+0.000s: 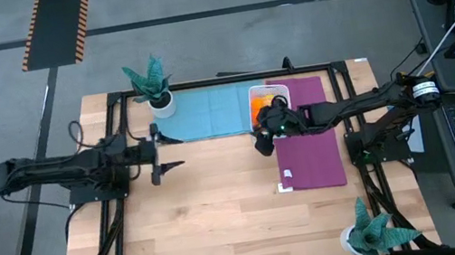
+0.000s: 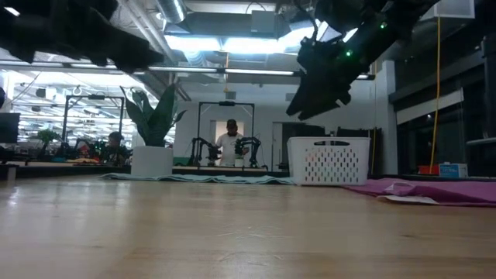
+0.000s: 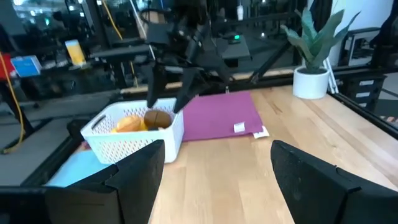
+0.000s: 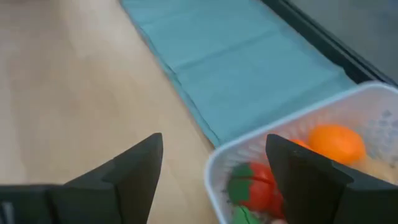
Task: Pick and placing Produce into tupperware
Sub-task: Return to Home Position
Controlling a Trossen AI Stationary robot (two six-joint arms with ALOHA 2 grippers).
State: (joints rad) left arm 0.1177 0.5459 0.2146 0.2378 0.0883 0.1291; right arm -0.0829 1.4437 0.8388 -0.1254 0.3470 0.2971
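Observation:
The white tupperware (image 1: 270, 102) stands at the far side of the table, between the blue mat (image 1: 202, 113) and the purple mat (image 1: 308, 147). Produce lies inside it: an orange piece (image 4: 336, 143), a red piece with a green top (image 4: 255, 183) and a brown piece (image 3: 158, 118). My right gripper (image 1: 261, 145) hangs open, slanting down, above the container's near-left corner (image 4: 214, 162), with nothing between its fingers. My left gripper (image 3: 211, 180) is open and level at the table's left (image 1: 169, 161), well away from the container, and faces it.
One teal potted plant (image 1: 152, 86) stands at the far left corner, beside the blue mat. Another (image 1: 373, 234) stands at the near right. A small white tag (image 1: 284, 186) lies at the purple mat's near edge. Bare wood (image 1: 213, 212) fills the near half of the table.

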